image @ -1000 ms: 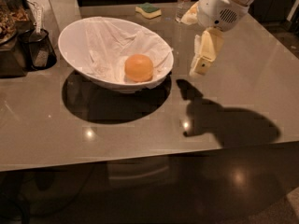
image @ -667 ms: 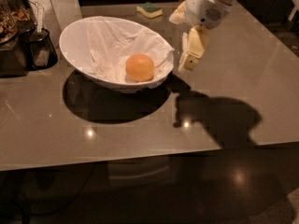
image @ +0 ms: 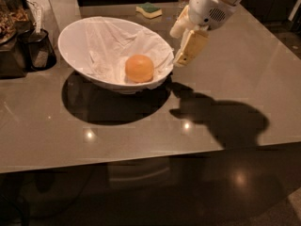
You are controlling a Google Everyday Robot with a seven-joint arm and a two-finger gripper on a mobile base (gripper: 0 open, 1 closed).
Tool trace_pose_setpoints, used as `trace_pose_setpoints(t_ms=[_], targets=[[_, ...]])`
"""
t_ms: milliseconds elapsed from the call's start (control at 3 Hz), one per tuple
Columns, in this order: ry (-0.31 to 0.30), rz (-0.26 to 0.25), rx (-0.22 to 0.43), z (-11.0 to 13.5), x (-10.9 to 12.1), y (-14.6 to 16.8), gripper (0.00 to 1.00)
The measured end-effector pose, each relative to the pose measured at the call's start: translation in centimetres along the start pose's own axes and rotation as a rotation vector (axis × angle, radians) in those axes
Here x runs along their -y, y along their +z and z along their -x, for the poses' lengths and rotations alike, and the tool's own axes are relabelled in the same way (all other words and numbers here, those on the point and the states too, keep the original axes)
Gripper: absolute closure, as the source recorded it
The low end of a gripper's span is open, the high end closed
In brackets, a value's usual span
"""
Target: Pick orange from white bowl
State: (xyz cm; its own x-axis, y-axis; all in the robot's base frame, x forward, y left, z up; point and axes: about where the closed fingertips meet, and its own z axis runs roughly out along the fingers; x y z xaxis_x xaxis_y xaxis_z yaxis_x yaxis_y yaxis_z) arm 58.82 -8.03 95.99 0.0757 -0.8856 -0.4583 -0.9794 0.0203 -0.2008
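The orange lies inside the white bowl, low on its right side, on the white cloth lining. The bowl stands tilted on the grey table, left of the middle. My gripper hangs from the white arm at the upper right, just outside the bowl's right rim and a little above it. Its cream fingers point down and to the left, stand apart, and hold nothing. The gripper is to the right of the orange and does not touch it.
A yellow-and-green sponge lies at the table's far edge behind the bowl. A dark cup with a utensil and a dark container stand at the left. The table's front edge runs across the lower part of the view.
The gripper has moved left, from well right of the bowl to right beside its right rim. The orange and the bowl have not moved.
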Motion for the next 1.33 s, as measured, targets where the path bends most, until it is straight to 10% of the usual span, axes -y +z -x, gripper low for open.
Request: trace_pose_setpoints(t_ms=[333, 1333], targets=[[-0.005, 0.015, 0.019, 0.4, 0.9, 1.1, 0.17], [-0.043, 0.139, 0.057, 2.6, 5.0, 7.9, 0.16]])
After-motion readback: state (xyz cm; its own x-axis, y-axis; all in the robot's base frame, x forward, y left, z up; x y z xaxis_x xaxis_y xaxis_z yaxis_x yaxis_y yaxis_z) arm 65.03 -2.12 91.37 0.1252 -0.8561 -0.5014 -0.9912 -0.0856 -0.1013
